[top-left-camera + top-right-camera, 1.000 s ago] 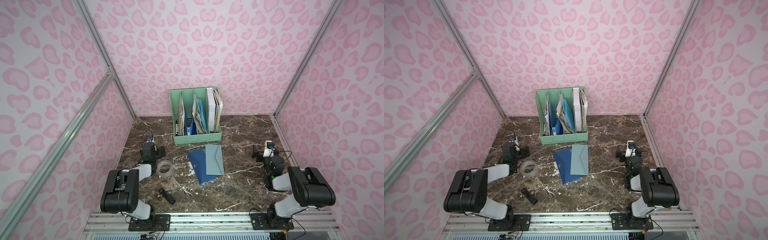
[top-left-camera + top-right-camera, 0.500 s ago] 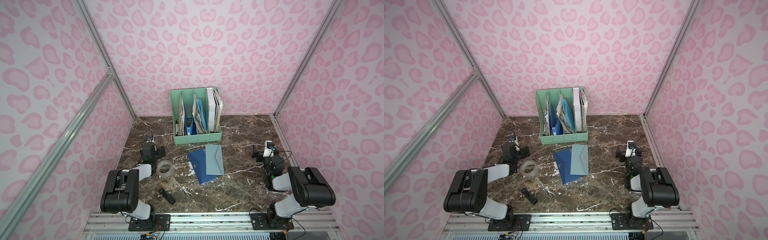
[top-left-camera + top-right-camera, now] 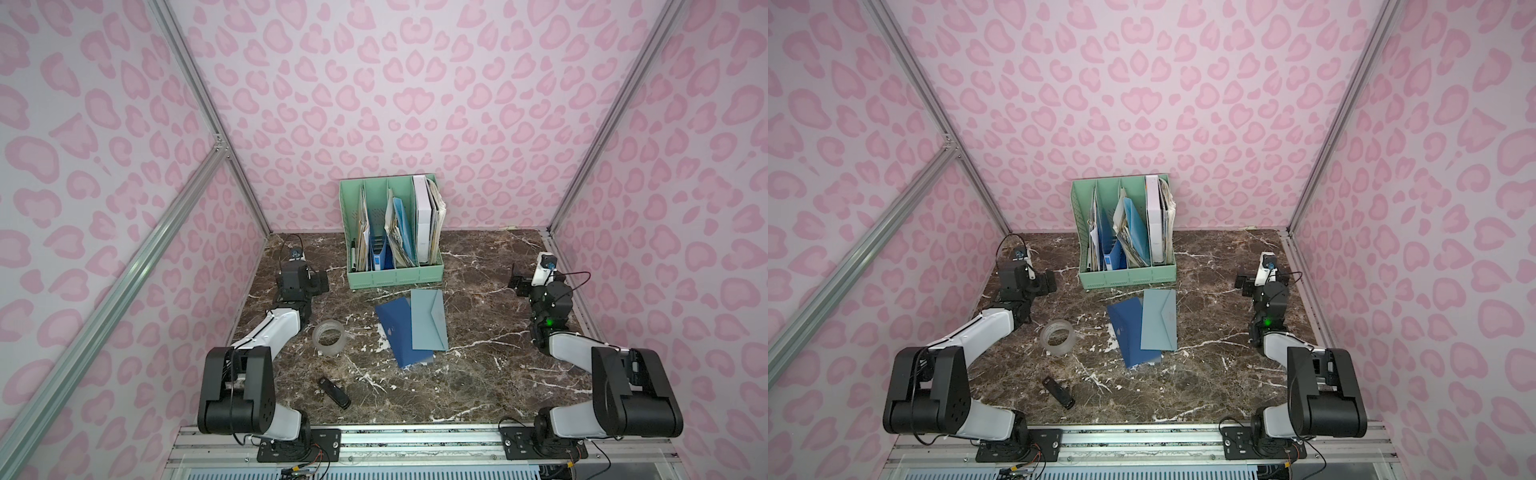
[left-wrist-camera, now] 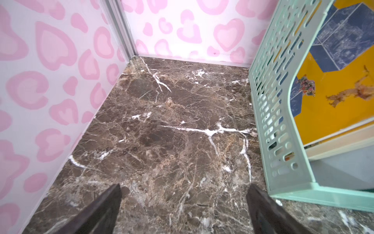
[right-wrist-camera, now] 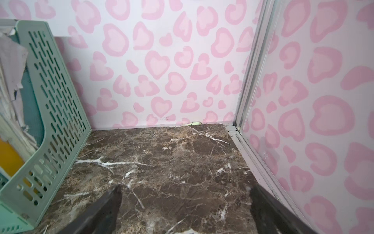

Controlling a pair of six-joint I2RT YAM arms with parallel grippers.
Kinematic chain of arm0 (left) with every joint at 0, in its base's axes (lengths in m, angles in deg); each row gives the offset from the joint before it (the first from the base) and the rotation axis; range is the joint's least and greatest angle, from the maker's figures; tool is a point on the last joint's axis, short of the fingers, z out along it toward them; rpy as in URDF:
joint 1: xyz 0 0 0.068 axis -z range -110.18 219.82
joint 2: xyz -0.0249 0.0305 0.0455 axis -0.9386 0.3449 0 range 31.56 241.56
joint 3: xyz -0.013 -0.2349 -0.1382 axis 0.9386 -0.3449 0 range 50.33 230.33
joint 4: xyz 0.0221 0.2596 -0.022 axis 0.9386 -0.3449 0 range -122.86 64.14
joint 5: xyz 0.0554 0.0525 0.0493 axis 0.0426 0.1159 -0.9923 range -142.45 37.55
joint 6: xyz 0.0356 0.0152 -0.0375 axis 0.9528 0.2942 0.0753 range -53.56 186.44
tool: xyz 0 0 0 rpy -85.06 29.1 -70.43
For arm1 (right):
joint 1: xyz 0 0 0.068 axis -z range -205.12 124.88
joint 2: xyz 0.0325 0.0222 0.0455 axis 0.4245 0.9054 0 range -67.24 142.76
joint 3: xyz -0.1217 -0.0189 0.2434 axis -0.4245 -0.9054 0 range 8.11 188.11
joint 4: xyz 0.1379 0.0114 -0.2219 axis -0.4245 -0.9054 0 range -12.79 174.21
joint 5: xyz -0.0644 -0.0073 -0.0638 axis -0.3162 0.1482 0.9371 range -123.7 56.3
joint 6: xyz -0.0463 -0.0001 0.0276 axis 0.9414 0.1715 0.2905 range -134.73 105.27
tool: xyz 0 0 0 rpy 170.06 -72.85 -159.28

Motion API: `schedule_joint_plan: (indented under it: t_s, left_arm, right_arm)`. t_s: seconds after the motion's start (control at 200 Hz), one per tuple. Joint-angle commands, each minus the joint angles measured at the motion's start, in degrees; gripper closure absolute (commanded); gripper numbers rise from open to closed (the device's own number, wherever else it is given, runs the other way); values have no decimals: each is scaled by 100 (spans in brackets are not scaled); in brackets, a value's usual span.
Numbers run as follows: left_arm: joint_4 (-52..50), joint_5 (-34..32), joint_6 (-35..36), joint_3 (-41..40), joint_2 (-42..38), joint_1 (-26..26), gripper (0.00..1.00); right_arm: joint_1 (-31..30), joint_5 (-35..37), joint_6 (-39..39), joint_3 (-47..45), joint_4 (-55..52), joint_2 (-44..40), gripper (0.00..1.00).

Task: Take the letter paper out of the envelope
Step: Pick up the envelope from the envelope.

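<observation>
Across the enclosure floor, a dark marble tabletop (image 3: 478, 374) is spread between pink heart-patterned walls. At the back centre, a mint-green file rack (image 3: 395, 276) is stood upright and is stuffed with papers and folders. Just in front of it, a dark blue folder (image 3: 392, 332) is laid flat on the marble. A light blue envelope (image 3: 429, 320) is laid over the folder's right part, flap side up, and touches it. The letter paper cannot be seen, so whether it is inside cannot be told.

The left gripper (image 4: 184, 188) is held well above bare marble beside the rack's left wall. Its fingers are spread wide and nothing is held between them. The right gripper (image 5: 185, 188) is held high near the right wall, well apart from the envelope, with its fingers equally wide and empty.

A clear tape roll (image 3: 330, 351) is set between the left arm and the folder. A small black object (image 3: 334, 392), too small to be identified, is seen nearer the front edge.
</observation>
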Motion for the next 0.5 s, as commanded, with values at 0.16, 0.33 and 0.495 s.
schedule_joint_plan:
  t_s: [0.16, 0.33, 0.495]
  left_arm:
    - [-1022, -960, -39, 1423, -794, 266, 1]
    - [-3884, -1484, -2291, 3548, -281, 216, 1]
    - [-4132, -172, -3108, 3545, -155, -55, 9]
  right_arm:
    - [-214, 440, -1731, 2864, -2502, -260, 0]
    - [392, -667, -5310, 3417, -3678, 28, 1]
    - [323, -921, -4817, 3429, -4573, 28, 3]
